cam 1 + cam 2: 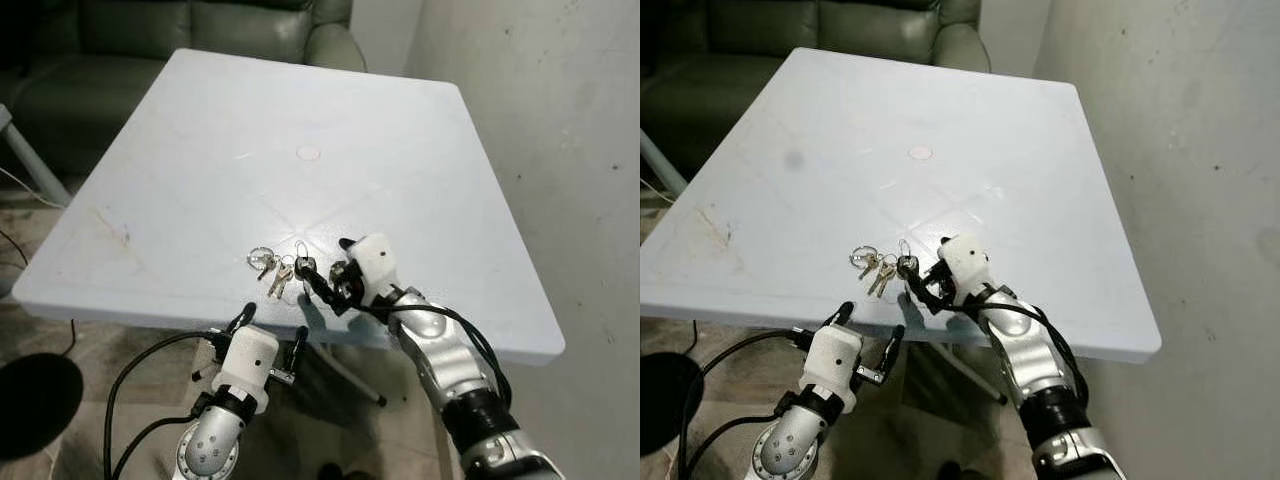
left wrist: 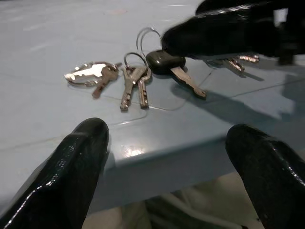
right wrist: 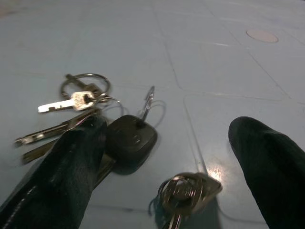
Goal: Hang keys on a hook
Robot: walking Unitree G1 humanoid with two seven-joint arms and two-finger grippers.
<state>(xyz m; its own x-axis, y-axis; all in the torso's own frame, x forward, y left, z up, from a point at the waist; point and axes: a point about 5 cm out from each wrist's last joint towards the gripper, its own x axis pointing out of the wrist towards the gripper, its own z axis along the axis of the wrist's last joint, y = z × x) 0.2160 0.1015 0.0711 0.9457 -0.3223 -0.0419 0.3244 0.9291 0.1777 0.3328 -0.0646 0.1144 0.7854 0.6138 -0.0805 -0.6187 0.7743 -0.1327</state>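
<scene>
The fingers [image 3: 71, 167] of the right gripper [image 1: 325, 285] are spread wide over the keys [image 1: 282, 266], one black finger touching the black-headed key [image 3: 129, 139] and the other well off to the side, so nothing is yet gripped between them. In the right wrist view a further small bunch of keys on a ring [image 3: 186, 191] lies on the desk between the two fingers. The left gripper [image 1: 268, 330] hangs just below the near edge of the desk [image 1: 200, 150], at about 6 o'clock from the keys, with its fingers [image 2: 76, 162] parted and empty, pointing up toward the desk edge.

The keys lie flat on the pale blue desk close to its near edge, a little toward the robot's right of the middle. Within the bunch, a silver ring with a bright key [image 2: 90, 74] sits at the 9 o'clock end, two brass-coloured keys [image 2: 133, 86] lie in the middle with blades pointing toward 6 o'clock, and the black-headed key is at the 3 o'clock end, against the right gripper. A thin wire ring [image 3: 147, 102] stands tilted up from the black head.

A small round mark [image 1: 308, 154] shows on the desk at 12 o'clock from the keys. A dark green sofa [image 1: 250, 25] stands beyond the far edge, and a grey wall [image 1: 560, 120] runs along the robot's right.
</scene>
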